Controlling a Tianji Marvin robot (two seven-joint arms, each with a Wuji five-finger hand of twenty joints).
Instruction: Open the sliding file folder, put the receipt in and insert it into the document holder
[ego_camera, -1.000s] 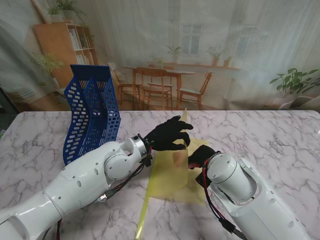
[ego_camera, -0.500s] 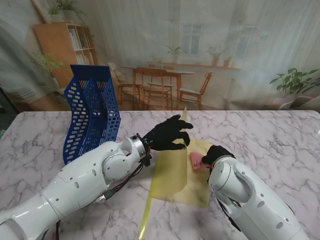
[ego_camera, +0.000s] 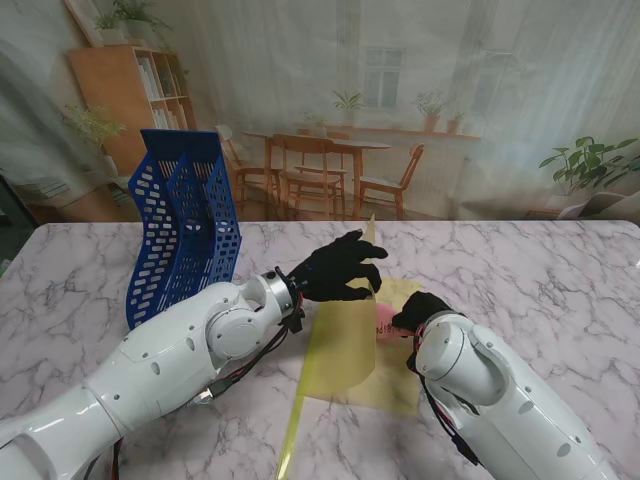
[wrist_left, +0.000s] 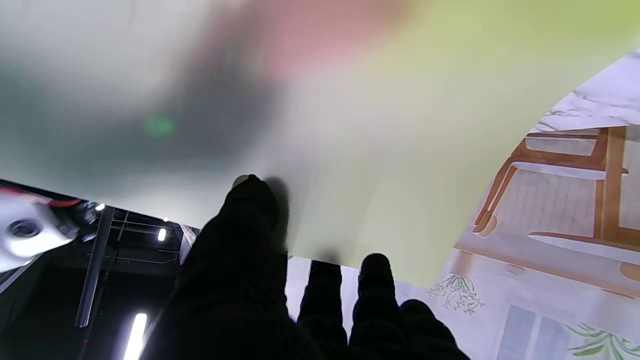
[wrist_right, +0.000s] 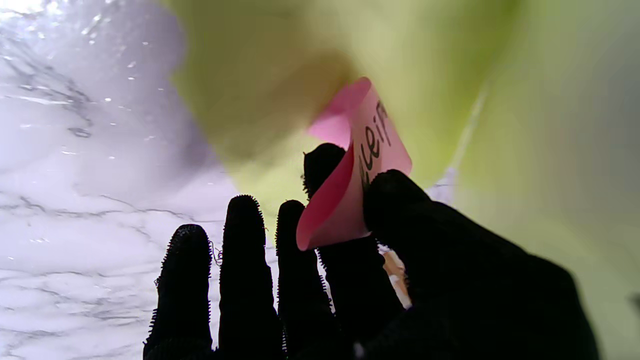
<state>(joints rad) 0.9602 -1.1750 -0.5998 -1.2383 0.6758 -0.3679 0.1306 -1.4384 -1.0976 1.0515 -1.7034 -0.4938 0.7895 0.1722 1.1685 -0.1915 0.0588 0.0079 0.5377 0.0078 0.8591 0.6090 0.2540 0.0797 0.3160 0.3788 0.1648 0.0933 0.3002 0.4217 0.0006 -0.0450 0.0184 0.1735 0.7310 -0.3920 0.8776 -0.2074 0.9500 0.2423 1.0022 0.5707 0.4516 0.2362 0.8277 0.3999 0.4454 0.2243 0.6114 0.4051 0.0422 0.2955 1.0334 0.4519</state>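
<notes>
1. The yellow file folder (ego_camera: 350, 345) lies on the marble table (ego_camera: 560, 270) between the two arms, and it is already open: its upper cover is lifted up and its lower sheet lies flat on the table.
2. The left hand (ego_camera: 335, 268) grasps the raised cover near its upper edge. In the left wrist view the thumb and fingers (wrist_left: 250, 220) pinch the yellow sheet, so the folder is held open.
3. The right hand (ego_camera: 420, 308) grasps the pink receipt (wrist_right: 357, 165) between thumb and forefinger. The paper is curled and has dark writing on it.
4. In the stand's view the receipt (ego_camera: 384, 322) is at the mouth of the folder, just beside the lifted cover and over the lower sheet. I judge it is only partly in and not yet released.
5. The blue document holder (ego_camera: 185, 225) stands at the far left of the table, well apart from the folder, with nothing visible in it.
6. What is left, as I judge: to push the receipt fully in, to let it go, to close the folder, and to put it into the holder.
</notes>
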